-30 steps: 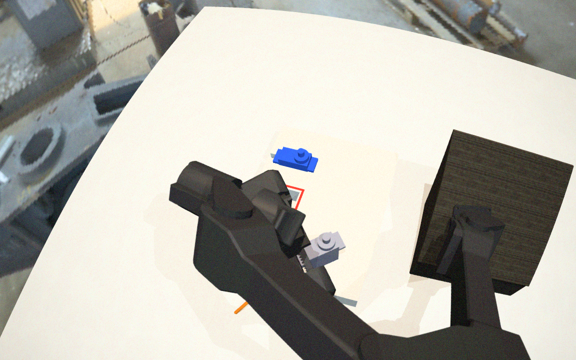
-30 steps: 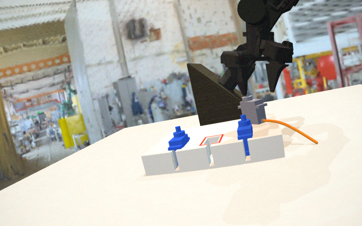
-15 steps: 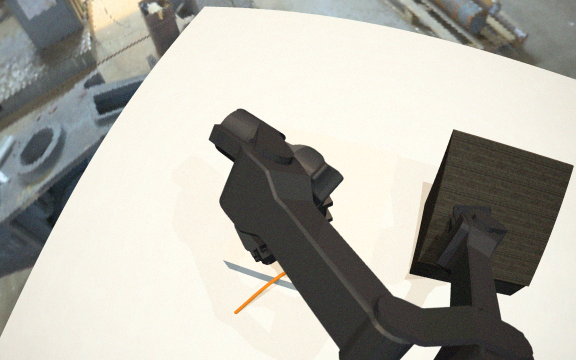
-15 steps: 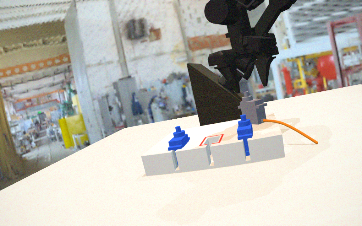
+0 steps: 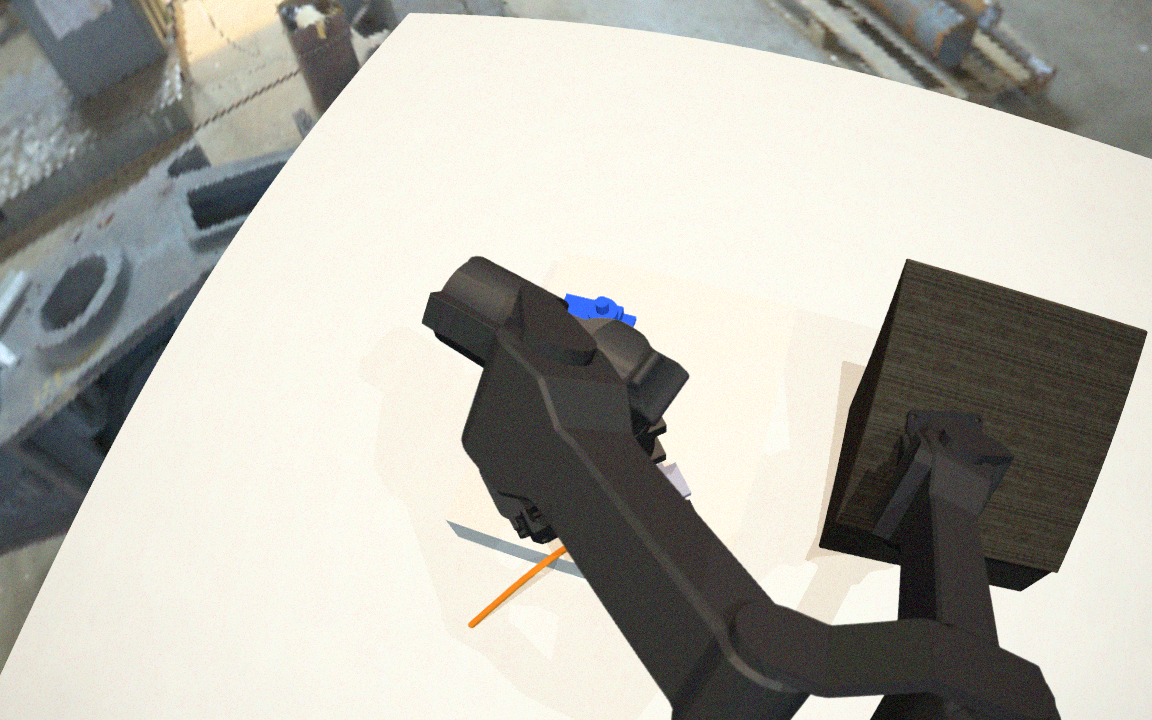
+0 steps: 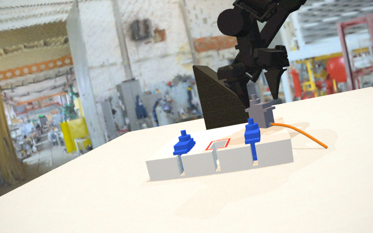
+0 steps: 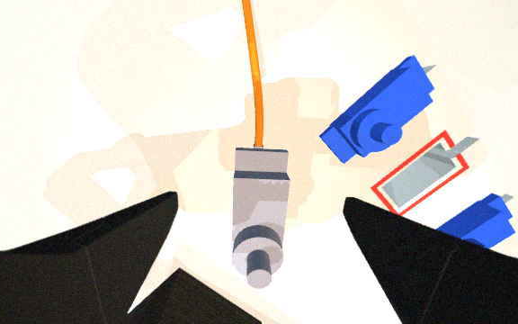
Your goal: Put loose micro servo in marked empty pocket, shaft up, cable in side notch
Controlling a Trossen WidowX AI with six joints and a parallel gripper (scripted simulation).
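The loose grey servo (image 5: 675, 480) (image 6: 260, 116) (image 7: 256, 193) stands upright on the white deck (image 6: 234, 156) near its right end in the exterior view, shaft up. Its orange cable (image 5: 517, 586) (image 6: 303, 134) (image 7: 252, 49) runs out past the deck. My gripper (image 6: 261, 102) (image 7: 263, 202) is open and empty, just above the servo, with one finger on either side of it in the wrist view. The red outline (image 6: 228, 143) (image 7: 433, 191) surrounds the empty pocket, whose side notch (image 6: 215, 159) (image 7: 466, 146) opens through the deck's side. The arm hides the pocket in the top view.
Two blue servos sit in the deck's other pockets, one (image 5: 593, 307) (image 6: 184, 144) (image 7: 477, 220) on each side of the marked pocket; the other (image 6: 252, 134) (image 7: 389, 103) is nearer the grey servo. A dark wedge-shaped block (image 5: 992, 402) (image 6: 219, 107) stands behind the deck, under the arm's base.
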